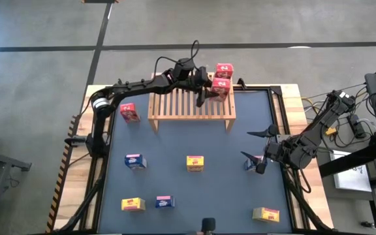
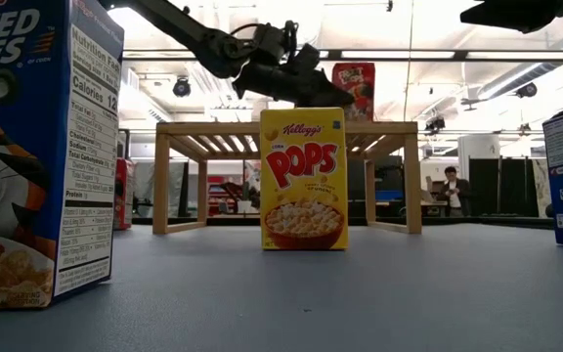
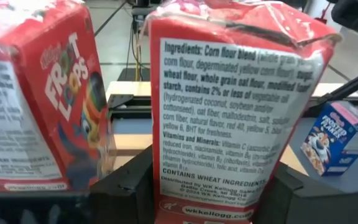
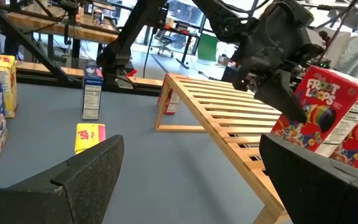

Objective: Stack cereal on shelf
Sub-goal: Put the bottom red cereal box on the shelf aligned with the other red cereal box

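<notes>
Left hand [image 1: 209,91] is clamped round a red cereal box [image 1: 219,87] sitting on the far right corner of the shelf [image 1: 191,104], second red box [image 1: 224,70] right behind it. Right hand [image 1: 258,149] hangs wide open over the table [image 1: 227,186], blue box [image 1: 252,163] just beside it.

Slatted rack [image 1: 191,104] of pale bare wood, matt, grain faint. Red cardboard cereal box [image 3: 229,118] in a clear glossy film, wrinkled, catching glare; a second red cardboard box [image 3: 39,106] beside it has the same sheen. Yellow printed cardboard box [image 2: 304,179], smooth, slight gloss. Table top [image 1: 194,183] a dark blue-grey sheet, matt, smooth. Left gripper [image 3: 213,199] fingers black, matt plastic.
</notes>
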